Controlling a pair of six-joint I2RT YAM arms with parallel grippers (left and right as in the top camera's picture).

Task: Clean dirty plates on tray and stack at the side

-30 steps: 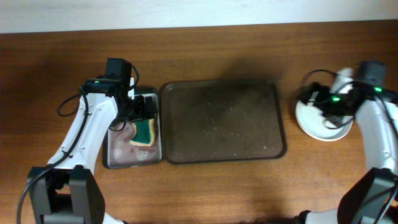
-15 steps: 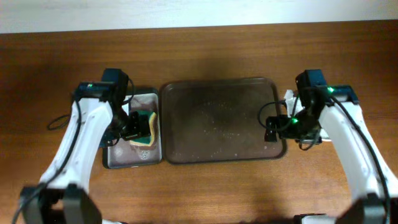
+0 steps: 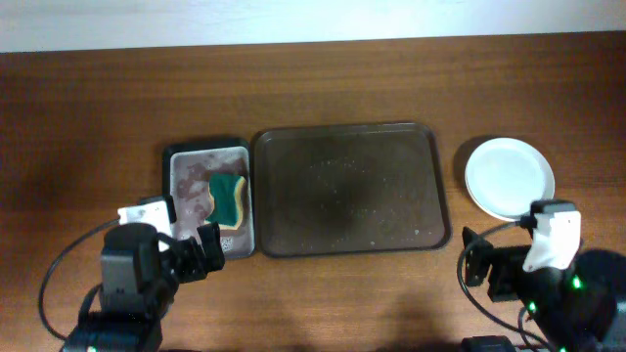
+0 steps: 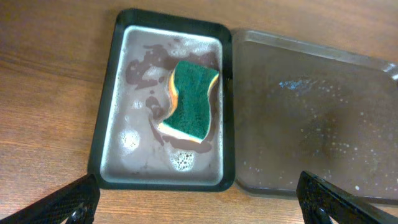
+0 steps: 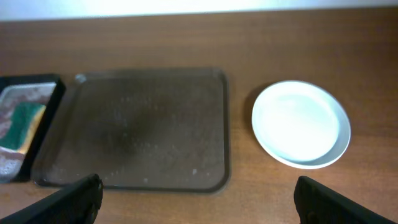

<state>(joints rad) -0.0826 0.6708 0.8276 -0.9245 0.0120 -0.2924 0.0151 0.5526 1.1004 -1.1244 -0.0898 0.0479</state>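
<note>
The dark brown tray [image 3: 352,235] lies mid-table with no plates on it, only pale specks; it also shows in the left wrist view [image 4: 311,124] and the right wrist view [image 5: 143,124]. White plates [image 3: 509,178] sit stacked on the table right of the tray, the top one plain white, also in the right wrist view [image 5: 301,123]. My left gripper [image 3: 207,249] is open and empty, pulled back near the front edge, its fingers wide apart [image 4: 199,205]. My right gripper [image 3: 471,266] is open and empty, near the front right [image 5: 199,199].
A grey metal pan with a black rim [image 3: 186,200] stands left of the tray, holding soapy water and a green-and-yellow sponge [image 3: 229,198], also in the left wrist view [image 4: 189,99]. The pan touches the tray's left rim.
Both arms have drawn back from the pan and the plates to the table's front edge. The sponge now lies free in the pan and the plate stack is uncovered.
</note>
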